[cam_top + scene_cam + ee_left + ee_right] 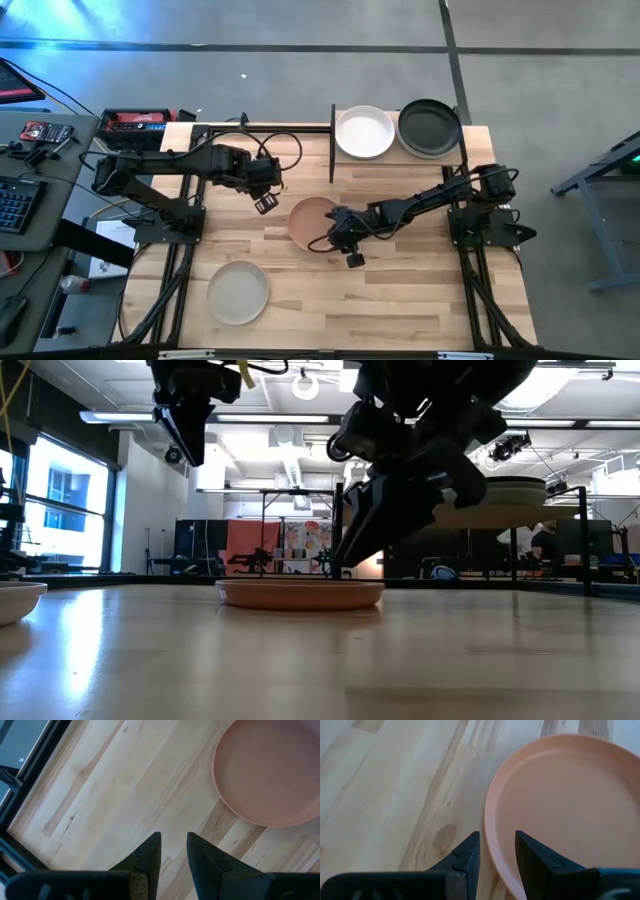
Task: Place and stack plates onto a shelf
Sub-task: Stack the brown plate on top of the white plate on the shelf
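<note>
While the right claw (343, 247) hung over the near rim of the terracotta plate (312, 221), fingers slightly apart and clamped on nothing, that plate lay flat mid-counter (400, 290). Left claw (265, 203) waited beside it, fingers nearly together, empty. Best approach: straddle the rim, one finger inside, close firmly, lift level toward the shelf (400, 160) holding white (364, 132) and black (430, 127) plates.
</note>
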